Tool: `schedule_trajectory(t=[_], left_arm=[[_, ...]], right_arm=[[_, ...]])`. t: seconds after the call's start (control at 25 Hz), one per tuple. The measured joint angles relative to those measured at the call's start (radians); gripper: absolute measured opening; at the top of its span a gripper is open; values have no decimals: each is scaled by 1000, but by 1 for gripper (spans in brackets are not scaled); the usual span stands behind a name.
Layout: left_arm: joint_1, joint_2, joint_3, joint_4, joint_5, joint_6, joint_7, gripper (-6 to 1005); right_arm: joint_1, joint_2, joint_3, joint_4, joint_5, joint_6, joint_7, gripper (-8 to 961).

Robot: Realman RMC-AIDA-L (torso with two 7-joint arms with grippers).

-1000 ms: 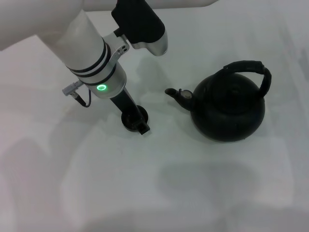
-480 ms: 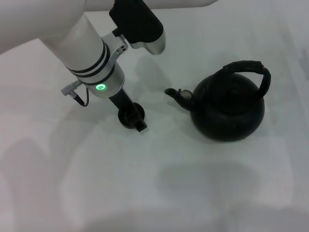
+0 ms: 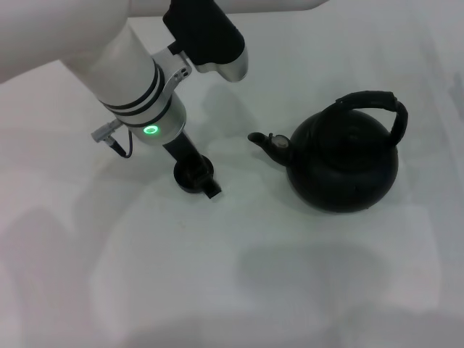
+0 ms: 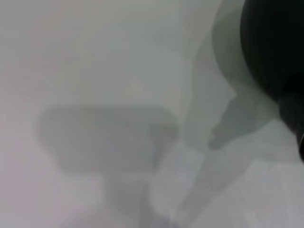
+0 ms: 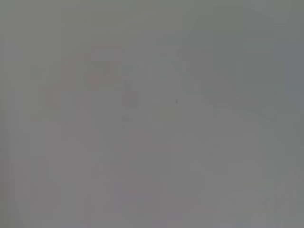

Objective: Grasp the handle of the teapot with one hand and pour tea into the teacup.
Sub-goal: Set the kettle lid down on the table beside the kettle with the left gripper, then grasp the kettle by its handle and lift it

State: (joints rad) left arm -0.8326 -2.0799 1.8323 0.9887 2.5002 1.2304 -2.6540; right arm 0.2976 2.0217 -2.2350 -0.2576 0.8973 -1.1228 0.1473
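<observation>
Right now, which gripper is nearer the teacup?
Left. The left gripper is right at the teacup, reaching down over it, well left of the teapot. The right gripper is out of sight in every view.

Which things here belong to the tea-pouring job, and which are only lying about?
For the job:
- large round matte black teapot
- its thick black arched handle
- small round black teacup, with the left gripper at it

Lying about:
- nothing else; only the plain white table
</observation>
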Motion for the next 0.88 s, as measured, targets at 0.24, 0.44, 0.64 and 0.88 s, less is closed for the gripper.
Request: schedule_trajectory(t=[0.24,0.44,0.64,0.88], left_arm=[[23,0,0,83,-2,-3,-3,876],[59,0,-6,177,-4,-6,11,876],[136,0,-2,312,-2,-46,59,877],[160,0,-9,372,-13,-60,71,877]], right_arm=[[0,0,0,1,1,0,0,855],[0,0,0,3,10,-4,0,855],[0,0,0,3,25,-10,0,855],[0,-1,0,0,26,-11,0,855]])
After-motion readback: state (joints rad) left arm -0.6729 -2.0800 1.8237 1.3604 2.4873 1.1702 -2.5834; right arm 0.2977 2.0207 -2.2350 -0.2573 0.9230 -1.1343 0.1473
